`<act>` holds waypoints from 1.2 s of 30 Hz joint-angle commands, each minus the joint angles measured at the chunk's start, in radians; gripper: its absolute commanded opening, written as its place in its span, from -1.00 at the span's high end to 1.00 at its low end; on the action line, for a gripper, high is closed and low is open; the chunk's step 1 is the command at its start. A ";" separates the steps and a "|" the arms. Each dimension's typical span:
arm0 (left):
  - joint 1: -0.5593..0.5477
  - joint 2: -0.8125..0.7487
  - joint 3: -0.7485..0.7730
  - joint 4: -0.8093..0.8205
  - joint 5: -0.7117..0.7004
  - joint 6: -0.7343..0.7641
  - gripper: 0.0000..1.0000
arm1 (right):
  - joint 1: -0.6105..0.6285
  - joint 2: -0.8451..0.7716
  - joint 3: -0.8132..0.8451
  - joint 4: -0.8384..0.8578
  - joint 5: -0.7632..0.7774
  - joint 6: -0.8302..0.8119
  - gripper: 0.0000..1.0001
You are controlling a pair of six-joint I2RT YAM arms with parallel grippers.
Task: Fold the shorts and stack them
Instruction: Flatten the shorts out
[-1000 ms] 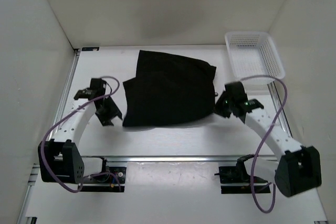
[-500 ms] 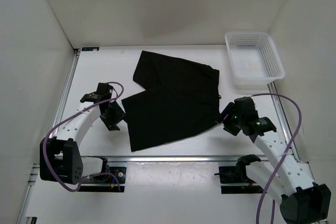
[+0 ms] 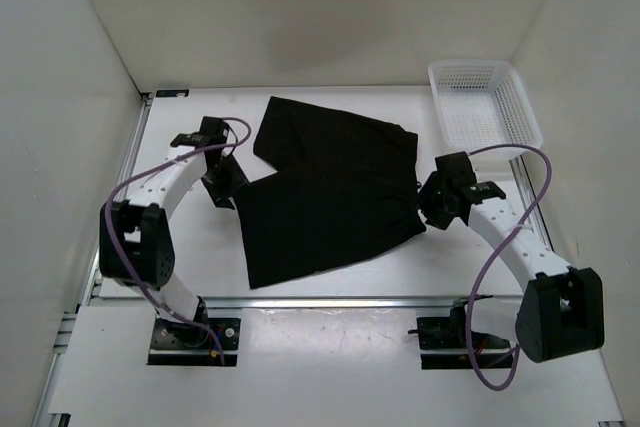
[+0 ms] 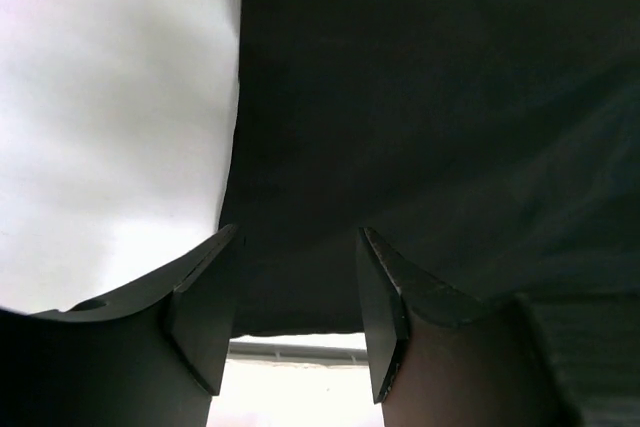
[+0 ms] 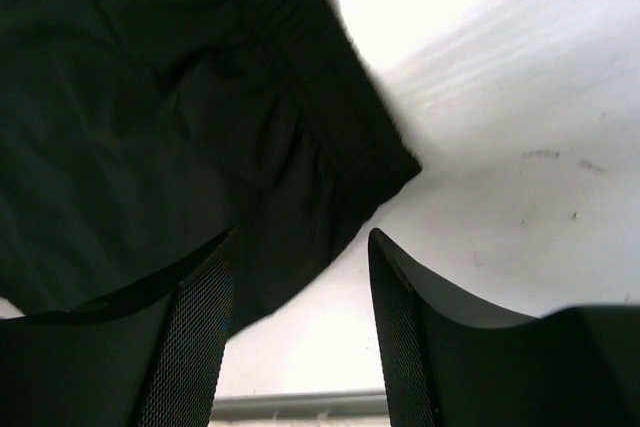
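Note:
The black shorts (image 3: pixel 330 192) lie spread flat in the middle of the table, waistband toward the right, legs toward the left. My left gripper (image 3: pixel 230 190) sits at their left edge, open; in the left wrist view its fingers (image 4: pixel 205 307) frame dark fabric (image 4: pixel 430 127) with nothing between them. My right gripper (image 3: pixel 427 207) hovers at the right edge, open too. In the right wrist view a corner of the shorts (image 5: pixel 200 117) lies just ahead of the open gripper (image 5: pixel 300 242), on bare white table.
A white mesh basket (image 3: pixel 484 107) stands at the back right corner. White walls close in the table at the left, back and right. A metal rail (image 3: pixel 330 300) runs along the near edge by the arm bases.
The shorts went from a bunched fold to lying flat and wider. The right gripper opened and let go of their right edge. The left arm swung toward the back, staying at the left edge.

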 commanded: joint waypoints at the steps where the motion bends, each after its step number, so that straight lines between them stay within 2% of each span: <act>1: -0.004 0.066 0.155 -0.020 -0.051 0.081 -0.19 | -0.026 0.030 0.055 0.046 0.030 -0.043 -0.14; 3: -0.004 0.172 0.255 -0.064 -0.091 0.100 -0.19 | -0.037 0.047 0.092 0.056 0.041 -0.052 -0.04; 7: -0.004 0.388 0.578 -0.143 -0.110 0.129 -0.19 | -0.037 0.190 0.224 0.077 0.019 -0.093 0.61; 8: -0.004 0.430 0.628 -0.153 -0.110 0.129 -0.19 | -0.028 0.218 0.252 0.077 0.007 -0.103 0.66; 11: -0.004 0.586 0.792 -0.192 -0.110 0.140 -0.22 | -0.028 0.318 0.342 0.077 0.007 -0.103 0.61; 14: -0.004 0.720 0.919 -0.209 -0.099 0.151 -0.33 | -0.028 0.421 0.461 0.068 0.007 -0.140 0.26; 15: -0.004 0.746 0.944 -0.209 -0.085 0.151 -0.47 | -0.028 0.480 0.498 0.057 0.037 -0.164 0.16; 16: -0.004 0.790 0.964 -0.209 -0.074 0.151 -0.50 | -0.028 0.516 0.540 0.048 0.053 -0.181 0.05; 18: -0.004 0.829 1.027 -0.209 -0.064 0.151 -0.50 | -0.018 0.635 0.699 -0.016 0.094 -0.210 -0.02; 22: -0.004 0.879 1.081 -0.189 -0.016 0.151 -0.50 | -0.018 0.824 0.941 -0.127 0.202 -0.252 -0.02; 24: -0.004 0.907 1.114 -0.189 -0.007 0.151 -0.39 | -0.018 0.884 1.000 -0.153 0.202 -0.252 -0.02; 26: -0.004 0.924 1.133 -0.189 0.007 0.163 -0.09 | -0.009 0.884 1.011 -0.144 0.189 -0.252 -0.02; 27: -0.004 0.941 1.150 -0.189 0.007 0.174 0.37 | -0.009 0.874 1.002 -0.125 0.180 -0.252 -0.02; 28: -0.004 0.951 1.150 -0.189 0.019 0.174 0.73 | -0.009 0.874 1.002 -0.116 0.180 -0.252 -0.02; 30: 0.005 0.952 1.162 -0.212 0.010 0.174 0.80 | -0.009 0.852 0.991 -0.116 0.171 -0.252 -0.02; 32: 0.017 0.880 1.147 -0.226 -0.095 0.174 0.80 | -0.009 0.852 0.991 -0.116 0.171 -0.272 -0.04; 34: 0.049 0.793 1.026 -0.163 -0.134 0.164 0.80 | -0.009 0.843 1.011 -0.116 0.171 -0.296 -0.04; 36: 0.079 0.669 0.938 -0.097 -0.116 0.164 0.80 | -0.009 0.852 1.029 -0.116 0.160 -0.341 -0.04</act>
